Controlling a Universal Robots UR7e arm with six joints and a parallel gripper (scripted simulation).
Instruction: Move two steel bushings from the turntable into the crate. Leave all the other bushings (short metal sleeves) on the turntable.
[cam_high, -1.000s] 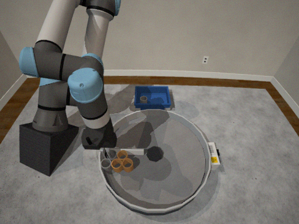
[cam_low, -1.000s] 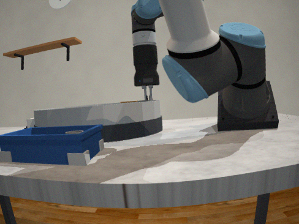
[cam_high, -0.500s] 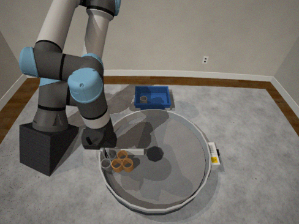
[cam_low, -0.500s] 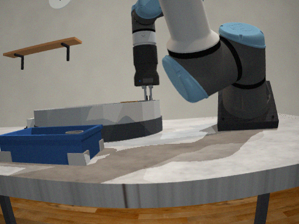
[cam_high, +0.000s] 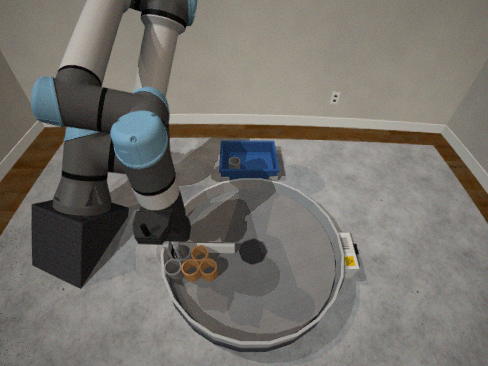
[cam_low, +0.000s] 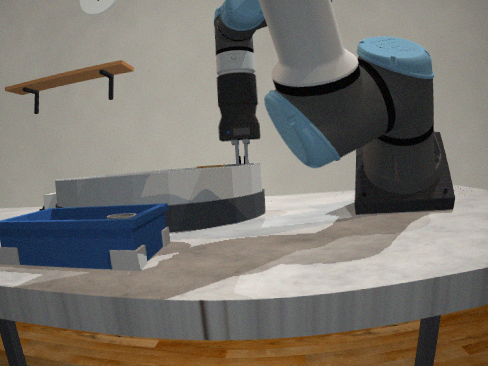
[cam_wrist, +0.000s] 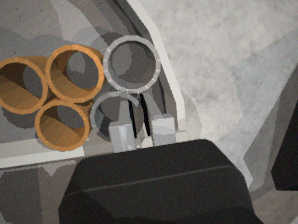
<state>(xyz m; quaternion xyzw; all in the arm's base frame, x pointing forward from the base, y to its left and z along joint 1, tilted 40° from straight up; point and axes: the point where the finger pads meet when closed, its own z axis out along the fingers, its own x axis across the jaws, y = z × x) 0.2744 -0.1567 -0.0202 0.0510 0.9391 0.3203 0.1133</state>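
Observation:
The gripper (cam_high: 173, 249) (cam_low: 242, 160) (cam_wrist: 137, 102) is shut on the right wall of a steel bushing (cam_wrist: 94, 118), one finger inside it and one outside, low at the turntable's left edge. A second steel bushing (cam_high: 173, 276) (cam_wrist: 157, 64) stands upright beside it, near the rim. Three copper-coloured bushings (cam_high: 208, 276) (cam_wrist: 92, 52) stand close by in a cluster. The turntable (cam_high: 255, 344) (cam_low: 120, 186) (cam_wrist: 174, 92) is round with a raised pale rim. The blue crate (cam_high: 250, 173) (cam_low: 65, 246) holds one steel bushing (cam_high: 234, 165) (cam_low: 121, 216) at its left in the top view.
A pale bar (cam_high: 217, 248) reaches from the turntable's left edge towards its dark centre hub (cam_high: 253, 251), beside the gripper. The crate stands behind the turntable in the top view. The arm's dark base block (cam_high: 57, 247) is at the left. A labelled box (cam_high: 349, 250) sits at the turntable's right side.

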